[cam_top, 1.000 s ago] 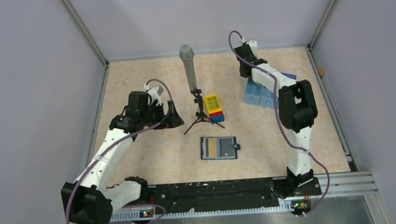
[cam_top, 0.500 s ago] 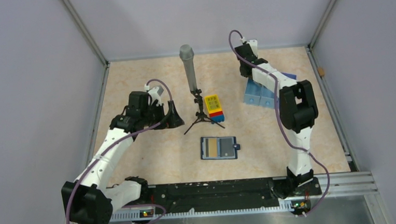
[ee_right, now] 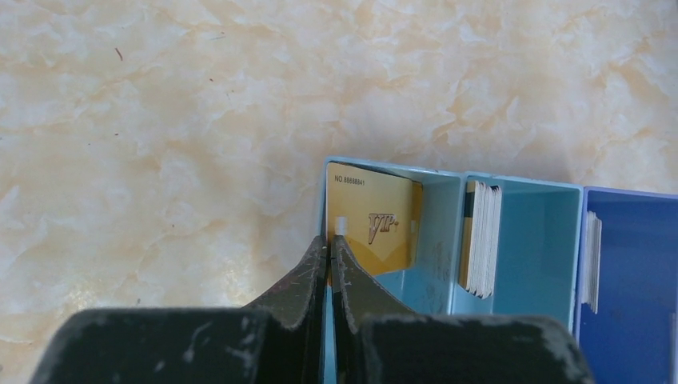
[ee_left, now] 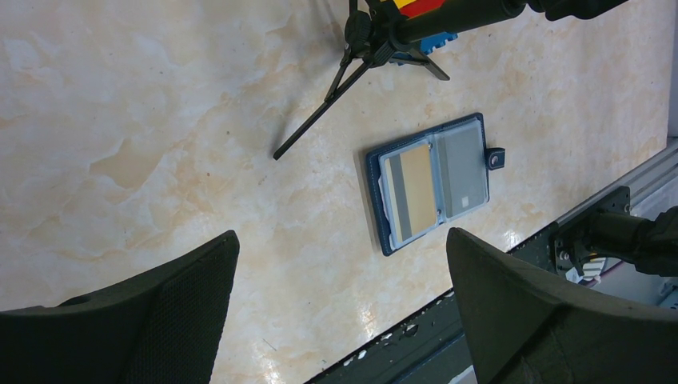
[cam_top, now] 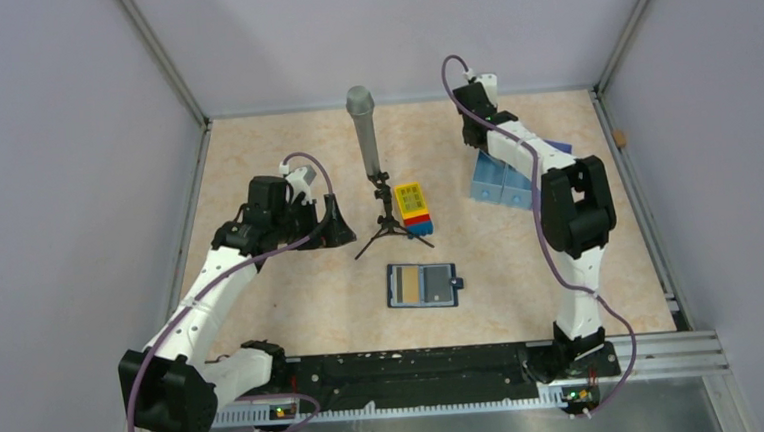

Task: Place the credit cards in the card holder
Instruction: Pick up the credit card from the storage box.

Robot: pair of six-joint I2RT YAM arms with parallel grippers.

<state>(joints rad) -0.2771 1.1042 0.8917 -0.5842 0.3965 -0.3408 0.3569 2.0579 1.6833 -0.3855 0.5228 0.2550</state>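
The card holder (cam_top: 422, 286) (ee_left: 436, 180) lies open on the table, a gold card (ee_left: 408, 192) and a grey card (ee_left: 464, 168) in its slots. My left gripper (cam_top: 333, 222) (ee_left: 342, 236) hovers open to its upper left, holding nothing. At the back right, my right gripper (cam_top: 473, 135) (ee_right: 329, 240) is shut on the left edge of a gold credit card (ee_right: 376, 216). That card stands against the left wall of the pale blue tray (ee_right: 520, 186) (cam_top: 491, 184). More credit cards (ee_right: 480, 240) stand stacked in the middle compartment, others (ee_right: 592, 260) in the dark blue one.
A microphone on a black tripod (cam_top: 365, 137) (ee_left: 352, 56) stands at the table's middle back. A yellow-topped toy brick block (cam_top: 414, 207) sits beside it. The black rail (cam_top: 407, 370) runs along the near edge. A small brown object (cam_top: 620, 138) lies by the right wall.
My right gripper's jaws have closed together at the tray, and its wrist has shifted slightly. The left arm and the card holder have not moved.
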